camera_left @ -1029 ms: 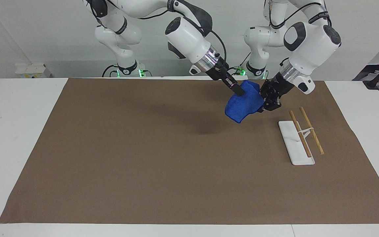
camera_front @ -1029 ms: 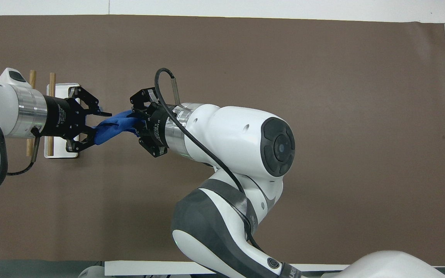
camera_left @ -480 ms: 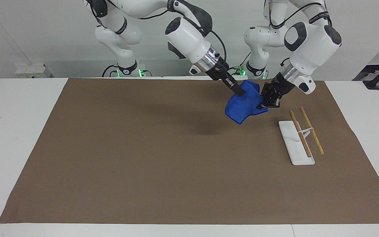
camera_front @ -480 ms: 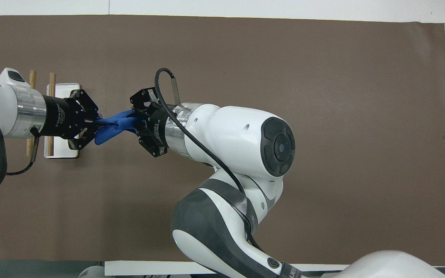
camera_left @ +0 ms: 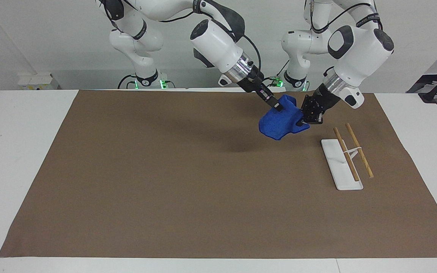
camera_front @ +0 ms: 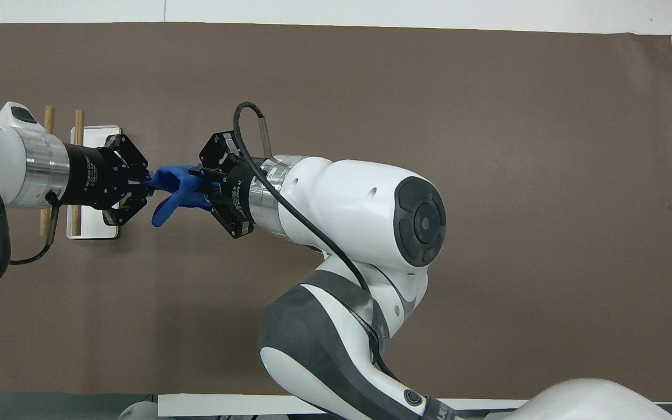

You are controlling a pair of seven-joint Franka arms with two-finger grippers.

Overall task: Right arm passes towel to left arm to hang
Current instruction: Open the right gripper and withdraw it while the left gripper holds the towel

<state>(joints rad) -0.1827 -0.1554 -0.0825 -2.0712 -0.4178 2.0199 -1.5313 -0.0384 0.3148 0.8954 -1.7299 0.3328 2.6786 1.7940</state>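
A plain royal-blue terry towel hangs between two black tools on white arms. Plain brown paper covers the white bench. A white flat-based rack carries two light wooden rods.

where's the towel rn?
In the facing view the towel hangs in the air between the right gripper and the left gripper, above the brown mat toward the left arm's end, near the rack.

A flat white rectangular plastic base carrying two light wooden rods on a white bracket sits on the brown paper-covered surface. It lies just beside and below the left hand, toward the left arm's end.
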